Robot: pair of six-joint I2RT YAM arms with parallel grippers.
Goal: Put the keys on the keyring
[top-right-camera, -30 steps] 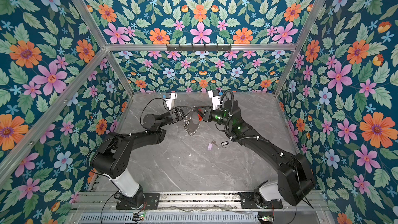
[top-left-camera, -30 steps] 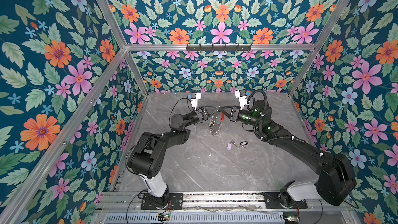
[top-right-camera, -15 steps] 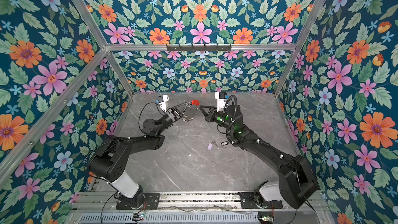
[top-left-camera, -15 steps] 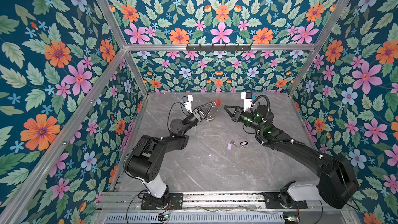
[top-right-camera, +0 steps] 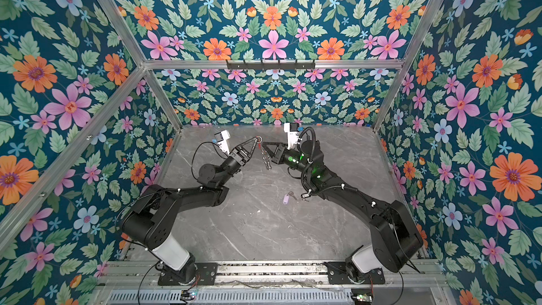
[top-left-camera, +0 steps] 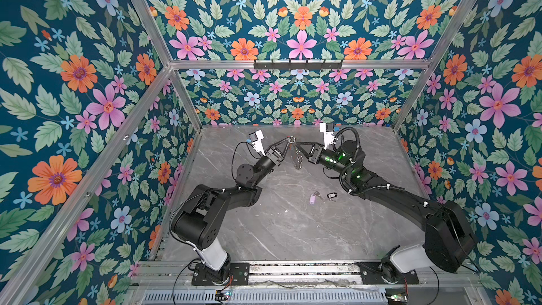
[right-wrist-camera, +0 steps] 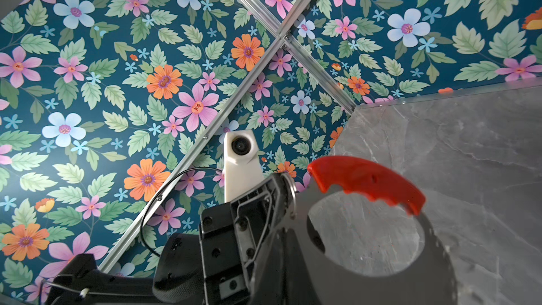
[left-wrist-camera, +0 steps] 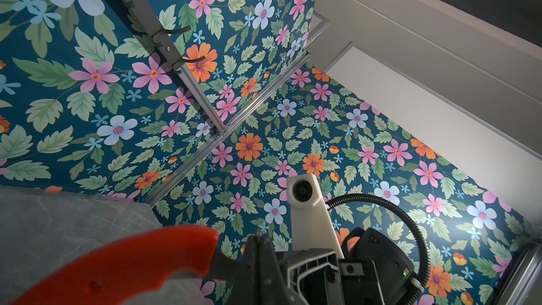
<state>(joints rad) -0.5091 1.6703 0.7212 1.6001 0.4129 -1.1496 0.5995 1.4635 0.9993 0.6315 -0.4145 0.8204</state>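
- In both top views, the left claw [top-left-camera: 289, 140] and right claw [top-left-camera: 297, 144] meet almost tip to tip above the far part of the table [top-left-camera: 278, 230]. Each is pinched shut on the top of the keyring [top-left-camera: 296, 158], and its silver rings dangle between them.
- The keys [top-left-camera: 313, 199] lie on the table nearer the arm bases, well apart from the keyring. The black tag [top-left-camera: 332, 195] is just beside the lilac one.
- We judge the step to be a two-claw hold on the keyring before a key is fetched. To do it well, we would let one claw bear the loop firmly and let the rings hang quiet. We would free the other claw only once that hold is sure.
- In a top view, the black tag and the lilac key [top-right-camera: 286, 199] both show clearly. The rings [top-right-camera: 266, 159] are too small to count or to tell which is gripped.
- In the left wrist view, the keyring's red section [left-wrist-camera: 132, 259] fills the lower edge, blurred and cut off. Its dark end runs into the left claw [left-wrist-camera: 259, 240], whose fingers are together. The left claw's own fingers show at the lower middle.
- In the right wrist view, the left claw [right-wrist-camera: 281, 181] is clamped on a silver ring [right-wrist-camera: 291, 198] at one end of the red section [right-wrist-camera: 366, 183]. The other end is in plain view, but we cannot make out the right claw's own fingertips. No keys show here.
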